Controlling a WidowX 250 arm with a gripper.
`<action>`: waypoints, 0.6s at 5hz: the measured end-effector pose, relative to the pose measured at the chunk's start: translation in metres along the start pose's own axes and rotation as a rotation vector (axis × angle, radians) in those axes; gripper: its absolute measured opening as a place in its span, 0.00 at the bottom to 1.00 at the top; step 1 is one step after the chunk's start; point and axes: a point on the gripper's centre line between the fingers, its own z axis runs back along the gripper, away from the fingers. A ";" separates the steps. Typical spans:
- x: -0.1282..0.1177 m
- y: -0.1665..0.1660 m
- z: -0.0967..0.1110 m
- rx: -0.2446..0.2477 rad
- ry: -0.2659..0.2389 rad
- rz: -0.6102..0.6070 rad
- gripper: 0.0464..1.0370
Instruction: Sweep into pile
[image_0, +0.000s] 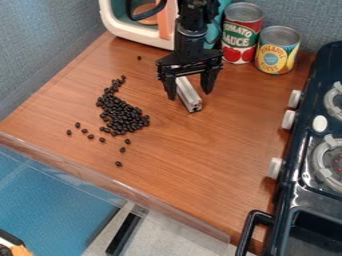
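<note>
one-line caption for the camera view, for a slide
Black beans lie loosely piled with strays around them on a wooden counter, left of a metal bar under the end effector

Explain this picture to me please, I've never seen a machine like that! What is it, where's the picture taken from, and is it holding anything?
The black machine is a robot arm. Its hand, called a gripper, has two fingers. One camera took this picture, looking down at a slant, so the arm comes in from the top.

On the brown wooden counter are lots of little black beans, mostly bunched together with a few scattered around. Two cans stand at the back, and a stove is on the right.

A silvery bar is between the fingers, but they're spread apart, so it doesn't look squeezed.
</note>
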 end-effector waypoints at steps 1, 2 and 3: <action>-0.005 0.003 -0.016 0.023 0.031 0.002 0.63; -0.005 0.002 -0.017 0.016 0.037 0.019 0.36; -0.005 0.001 -0.017 0.007 0.039 0.031 0.35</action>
